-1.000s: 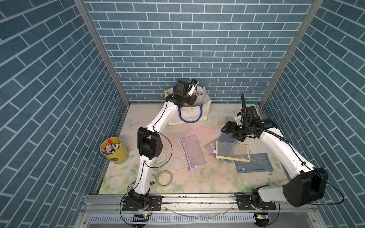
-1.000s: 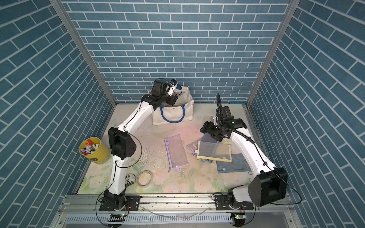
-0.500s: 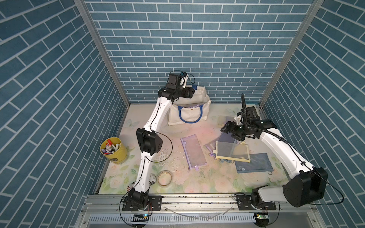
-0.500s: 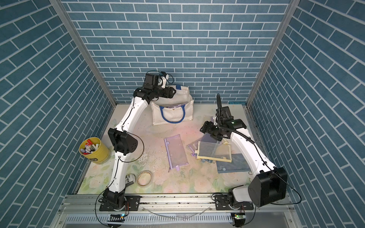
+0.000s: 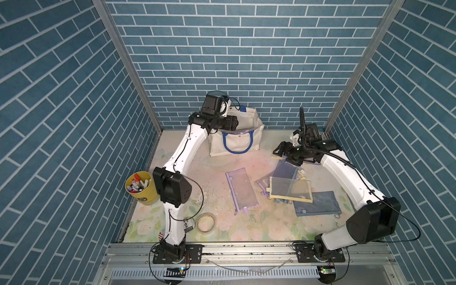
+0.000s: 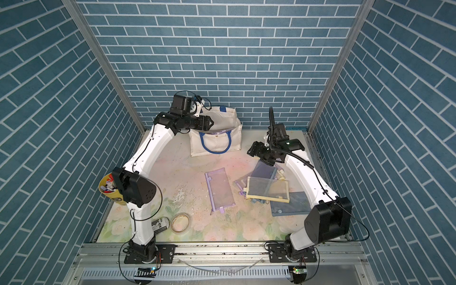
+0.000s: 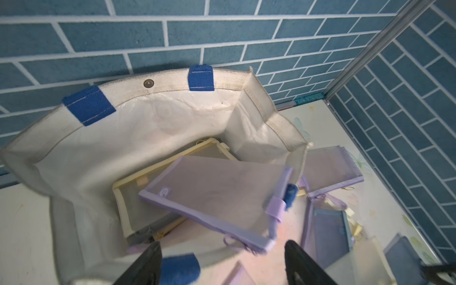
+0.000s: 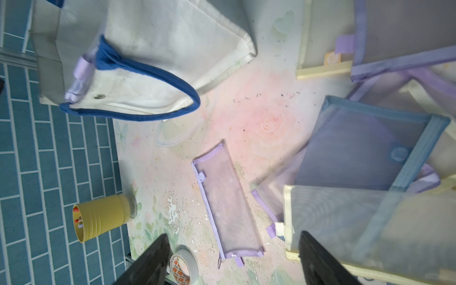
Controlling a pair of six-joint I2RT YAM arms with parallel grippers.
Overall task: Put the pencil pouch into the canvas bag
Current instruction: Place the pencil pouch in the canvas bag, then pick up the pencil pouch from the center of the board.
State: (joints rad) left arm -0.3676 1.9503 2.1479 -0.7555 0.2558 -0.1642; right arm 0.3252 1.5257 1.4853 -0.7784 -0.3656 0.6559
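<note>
left arm [image 5: 187, 148]: reaching high, left gripper [image 7: 222, 256] over canvas bag [image 7: 172, 116] mouth, jaws wide, empty.
pencil pouch [image 7: 214, 192]: tilted inside bag, perhaps leaning on its rim.
right gripper [image 8: 233, 237]: well above loose pouches [image 5: 290, 188], jaws wide.

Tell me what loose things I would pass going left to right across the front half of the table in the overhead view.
Yellow cup of markers → tan roll of tape → flat purple mesh pouch → cream-edged mesh pouch → flat blue mesh pouch.
</note>
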